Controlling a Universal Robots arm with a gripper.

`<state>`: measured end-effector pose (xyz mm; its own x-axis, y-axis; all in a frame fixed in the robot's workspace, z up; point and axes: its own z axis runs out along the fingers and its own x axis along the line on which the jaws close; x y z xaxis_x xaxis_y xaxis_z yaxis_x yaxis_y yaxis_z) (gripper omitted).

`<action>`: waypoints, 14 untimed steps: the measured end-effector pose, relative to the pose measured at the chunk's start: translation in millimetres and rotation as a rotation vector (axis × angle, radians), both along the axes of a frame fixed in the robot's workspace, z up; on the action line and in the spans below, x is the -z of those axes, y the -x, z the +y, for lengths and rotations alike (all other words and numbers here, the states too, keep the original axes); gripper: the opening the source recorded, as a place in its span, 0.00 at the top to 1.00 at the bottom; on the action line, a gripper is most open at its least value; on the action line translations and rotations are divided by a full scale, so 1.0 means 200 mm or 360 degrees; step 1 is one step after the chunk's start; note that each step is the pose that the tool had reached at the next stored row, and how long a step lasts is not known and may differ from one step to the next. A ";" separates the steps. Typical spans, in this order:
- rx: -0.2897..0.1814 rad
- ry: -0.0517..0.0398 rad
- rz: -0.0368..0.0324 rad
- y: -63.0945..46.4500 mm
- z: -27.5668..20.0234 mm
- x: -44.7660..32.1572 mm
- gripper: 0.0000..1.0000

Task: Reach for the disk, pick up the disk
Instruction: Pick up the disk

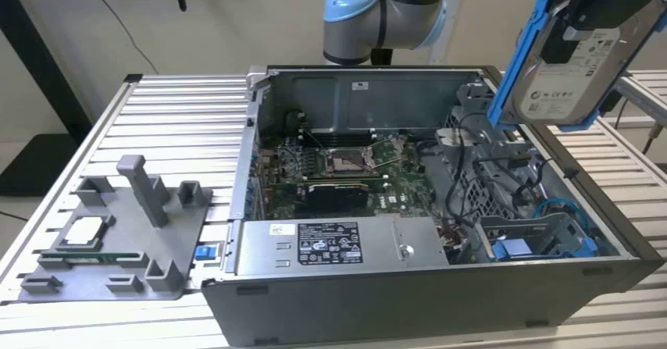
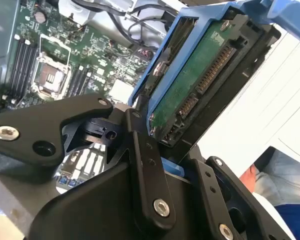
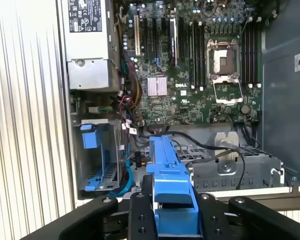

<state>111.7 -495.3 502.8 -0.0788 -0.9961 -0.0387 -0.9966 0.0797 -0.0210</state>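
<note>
Item: the disk. Flat silver-grey drive, white label with black print, clipped in a blue plastic frame. Location: held in the air, above the exterior view's right side of the open computer case, clear of the case and tilted with its label facing the camera. In the second wrist view the disk shows its green circuit-board underside and connector edge; in the first wrist view its blue frame sits edge-on between my fingers.

Item: my gripper. Black linkage fingers closed narrow on the blue frame, one on either side; I am holding the disk.

Item: case interior. Motherboard with bare processor socket; silver power supply box with white sticker, along the near wall in the exterior view; blue drive bay beside it.

Item: grey fixture tray, on the slatted table, at the exterior view's left of the case, carrying a small square silver chip.
</note>
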 end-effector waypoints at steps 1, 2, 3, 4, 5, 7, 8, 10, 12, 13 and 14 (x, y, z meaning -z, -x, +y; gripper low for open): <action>0.0000 0.0000 0.0000 0.00 -0.006 0.002 1.00; 0.0000 0.0000 0.0000 0.00 -0.013 0.003 1.00; 0.0000 0.0000 0.0000 0.00 -0.018 0.006 1.00; 0.0000 0.0000 0.0000 0.00 -0.023 0.008 1.00; 0.0000 0.0000 0.0000 0.00 -0.029 0.010 1.00; 0.0000 0.0000 0.0000 0.00 -0.039 0.016 1.00; 0.0000 0.0000 0.0000 0.00 -0.043 0.020 1.00; 0.0000 0.0000 0.0000 0.00 -0.052 0.026 1.00; 0.0000 0.0000 0.0000 0.00 -0.059 0.035 1.00; 0.0000 0.0000 0.0000 0.00 -0.063 0.039 1.00; 0.0000 0.0000 0.0000 0.00 -0.067 0.043 1.00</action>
